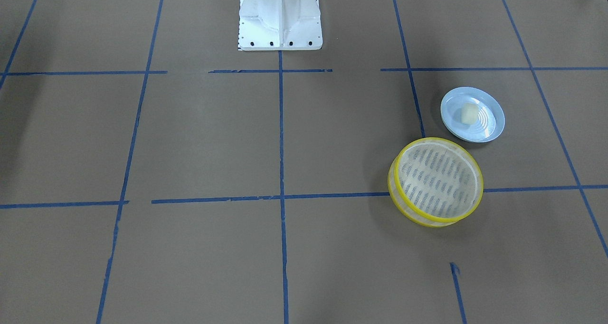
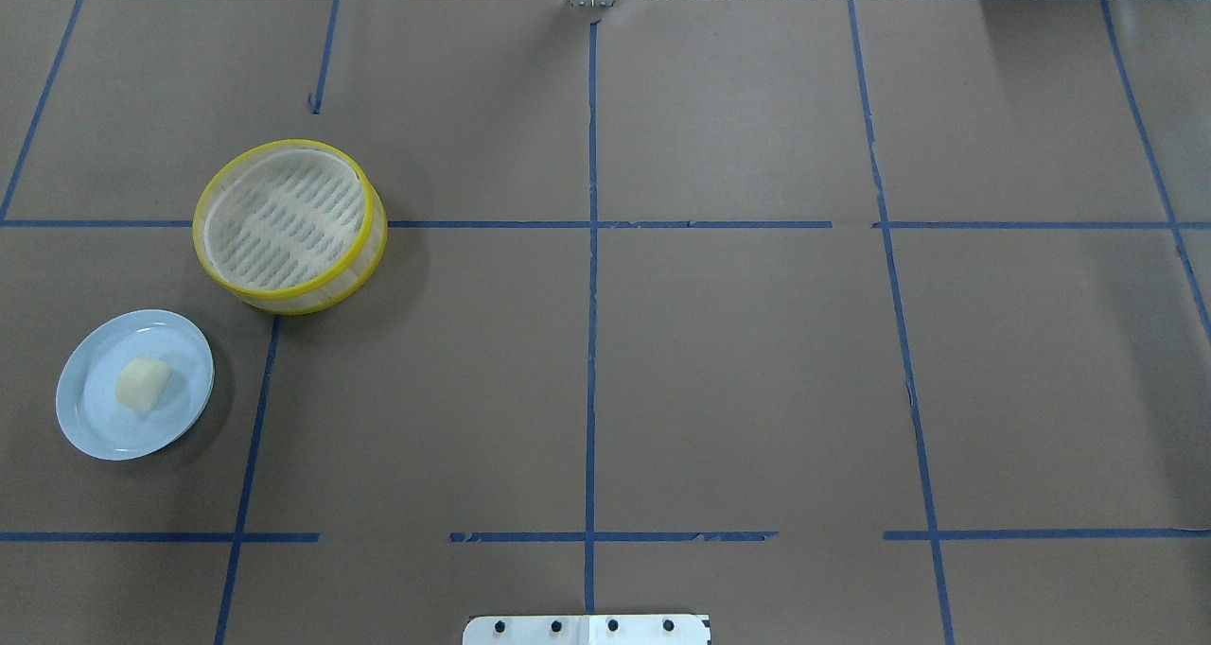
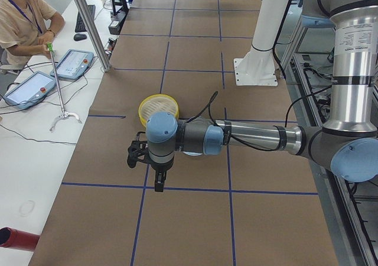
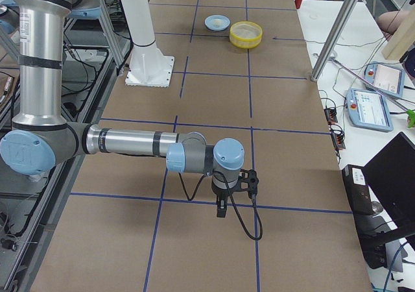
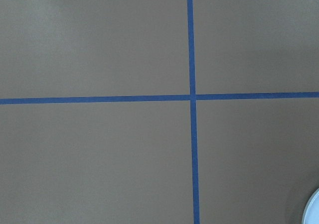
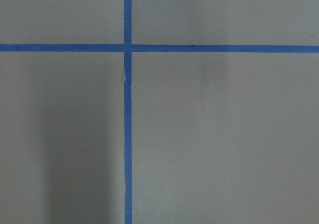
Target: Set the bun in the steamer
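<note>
The bun [image 1: 470, 113] is a small cream-white lump lying on a pale blue plate [image 1: 484, 127]; both also show in the overhead view, bun [image 2: 143, 382] on plate [image 2: 104, 418]. The steamer [image 1: 437, 179], yellow-rimmed with a slotted base, stands empty just beyond the plate [image 2: 284, 219]. My left gripper [image 3: 158, 184] shows only in the exterior left view, hanging over the table near the plate; I cannot tell if it is open or shut. My right gripper [image 4: 221, 209] shows only in the exterior right view, far from the steamer [image 4: 246, 34]; its state is unclear too.
The white robot pedestal [image 1: 280, 15] stands at the table's robot-side edge. Blue tape lines grid the brown table. A side bench holds tablets [image 3: 29, 87], with a seated operator [image 3: 18, 18] and a metal pole [image 3: 88, 23]. The plate's edge shows in the left wrist view [image 5: 314, 209].
</note>
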You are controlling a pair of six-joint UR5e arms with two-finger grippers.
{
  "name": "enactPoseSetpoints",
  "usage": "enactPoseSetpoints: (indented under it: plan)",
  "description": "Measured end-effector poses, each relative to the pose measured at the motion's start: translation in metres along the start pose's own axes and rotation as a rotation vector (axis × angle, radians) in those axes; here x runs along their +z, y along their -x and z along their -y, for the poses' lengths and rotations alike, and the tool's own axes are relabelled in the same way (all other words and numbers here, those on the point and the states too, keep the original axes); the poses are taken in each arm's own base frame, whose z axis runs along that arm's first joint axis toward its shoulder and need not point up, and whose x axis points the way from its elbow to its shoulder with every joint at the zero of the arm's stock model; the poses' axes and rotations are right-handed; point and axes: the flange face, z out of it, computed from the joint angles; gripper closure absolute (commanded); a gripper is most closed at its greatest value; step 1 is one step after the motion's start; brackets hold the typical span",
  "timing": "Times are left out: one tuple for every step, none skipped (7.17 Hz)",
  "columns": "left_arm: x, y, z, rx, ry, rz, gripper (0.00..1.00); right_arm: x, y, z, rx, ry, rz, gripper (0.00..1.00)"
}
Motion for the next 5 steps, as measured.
enactPoseSetpoints:
  plan:
    - [-0.001, -0.001, 0.000, 0.003, -0.002, 0.000, 0.00, 0.000, 0.000, 0.000, 0.000, 0.000, 0.000, 0.00]
    - [-0.001, -0.002, 0.000, 0.005, -0.002, -0.002, 0.00, 0.000, 0.000, 0.000, 0.000, 0.000, 0.000, 0.00]
    - [-0.001, -0.003, 0.001, 0.006, -0.001, -0.002, 0.00, 0.000, 0.000, 0.000, 0.000, 0.000, 0.000, 0.00]
    - [0.003, -0.010, 0.003, 0.020, 0.007, -0.003, 0.00, 0.000, 0.000, 0.000, 0.000, 0.000, 0.000, 0.00]
    - [0.016, -0.022, 0.006, 0.047, 0.030, -0.006, 0.00, 0.000, 0.000, 0.000, 0.000, 0.000, 0.000, 0.00]
